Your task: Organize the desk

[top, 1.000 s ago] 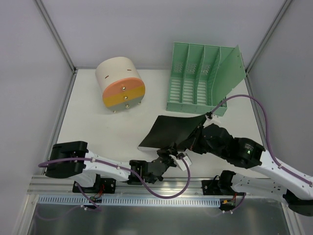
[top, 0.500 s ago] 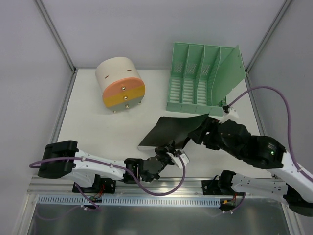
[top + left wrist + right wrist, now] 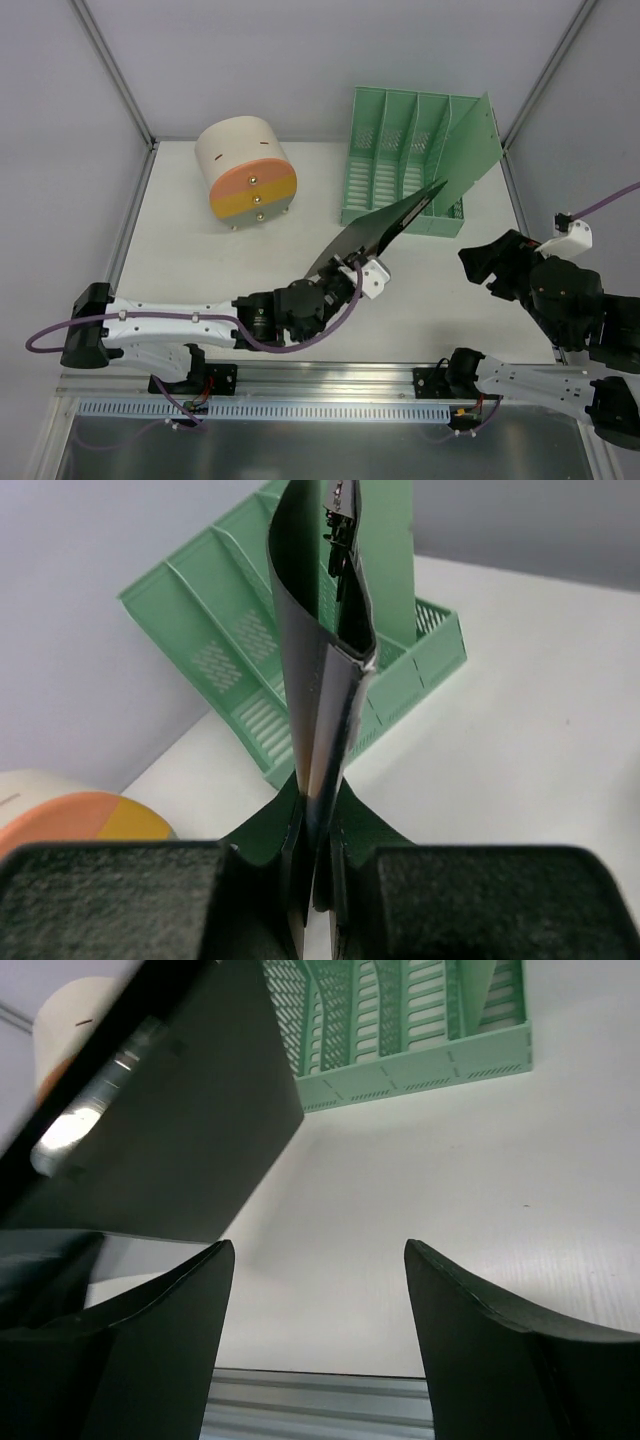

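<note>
The white desk (image 3: 190, 265) carries a mint-green file rack (image 3: 390, 165) at the back right. My left gripper (image 3: 347, 270) is shut on the near edge of a black sheet (image 3: 392, 218). It holds the sheet raised and on edge, its far end reaching the rack's front. The left wrist view shows the sheet (image 3: 312, 700) pinched upright between the jaws of the left gripper (image 3: 318, 865), bowed, with the rack (image 3: 235, 645) behind it. My right gripper (image 3: 480, 268) hangs open to the right, apart from the sheet. Nothing sits between the fingers of the right gripper (image 3: 318, 1252); the sheet (image 3: 190, 1130) lies to its upper left.
A cream drum with an orange and yellow front (image 3: 247, 172) stands at the back left. Grey walls enclose the desk on three sides. An aluminium rail (image 3: 320, 380) runs along the front edge. The rack (image 3: 420, 1065) has several slots and a tall right side panel.
The right gripper let go of the black sheet, opened and drew back to the right. The left arm rose almost straight up and raised the sheet off the desk, tipping it on edge toward the rack.
</note>
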### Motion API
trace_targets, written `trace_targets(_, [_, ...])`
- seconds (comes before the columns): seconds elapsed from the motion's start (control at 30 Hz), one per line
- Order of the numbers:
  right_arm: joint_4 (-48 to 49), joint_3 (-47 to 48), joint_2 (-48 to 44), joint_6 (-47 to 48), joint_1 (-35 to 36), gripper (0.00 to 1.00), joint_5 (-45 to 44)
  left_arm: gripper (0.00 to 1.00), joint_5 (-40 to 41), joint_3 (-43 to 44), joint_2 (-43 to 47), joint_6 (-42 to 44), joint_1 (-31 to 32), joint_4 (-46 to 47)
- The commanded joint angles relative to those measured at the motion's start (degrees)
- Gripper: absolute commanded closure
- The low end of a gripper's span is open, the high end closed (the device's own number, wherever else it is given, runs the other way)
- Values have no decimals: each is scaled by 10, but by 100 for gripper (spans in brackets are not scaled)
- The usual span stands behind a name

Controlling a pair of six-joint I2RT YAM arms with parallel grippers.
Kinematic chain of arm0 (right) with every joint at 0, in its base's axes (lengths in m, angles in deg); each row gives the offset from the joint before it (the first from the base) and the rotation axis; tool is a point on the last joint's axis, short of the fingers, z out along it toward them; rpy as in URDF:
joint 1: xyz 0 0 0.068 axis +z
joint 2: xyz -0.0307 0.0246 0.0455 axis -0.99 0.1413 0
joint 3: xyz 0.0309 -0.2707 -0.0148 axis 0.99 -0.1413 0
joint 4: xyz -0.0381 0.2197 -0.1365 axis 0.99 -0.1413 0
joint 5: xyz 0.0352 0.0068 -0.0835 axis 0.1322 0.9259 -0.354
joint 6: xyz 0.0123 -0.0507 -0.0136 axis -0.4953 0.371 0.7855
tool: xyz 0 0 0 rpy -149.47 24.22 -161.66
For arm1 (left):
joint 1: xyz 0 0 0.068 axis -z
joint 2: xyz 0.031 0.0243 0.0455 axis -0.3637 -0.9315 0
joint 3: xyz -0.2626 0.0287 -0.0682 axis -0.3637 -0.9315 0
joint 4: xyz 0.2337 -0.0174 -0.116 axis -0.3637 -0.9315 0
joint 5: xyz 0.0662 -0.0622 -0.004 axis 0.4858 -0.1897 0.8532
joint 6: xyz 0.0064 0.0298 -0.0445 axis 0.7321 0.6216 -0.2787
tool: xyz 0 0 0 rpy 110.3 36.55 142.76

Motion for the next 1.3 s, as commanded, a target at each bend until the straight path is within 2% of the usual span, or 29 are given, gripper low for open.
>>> trace_targets(0.0, [-32, 7, -3, 17, 1, 26, -69, 100, -23, 109, 20, -20, -18, -33])
trace_targets(0.17, [-33, -17, -13, 23, 1, 26, -83, 100, -44, 232, -22, -39, -59, -90])
trace_targets(0.33, [-33, -48, -24, 25, 1, 25, -91, 100, -53, 372, -105, -55, -107, -126])
trace_targets(0.53, [-34, -89, -35, 25, 1, 25, -99, 100, -66, 491, -197, -102, -169, -116])
trace_targets(0.77, [-53, -97, -50, 33, 1, 25, -114, 100, -57, 649, -333, -97, -203, -84])
trace_targets(1.03, [-53, -119, -73, 37, 1, 25, -96, 100, -30, 696, -410, -60, -214, 13])
trace_targets(1.27, [-41, -137, -77, 45, 2, 25, -86, 100, -14, 711, -438, -14, -215, 65])
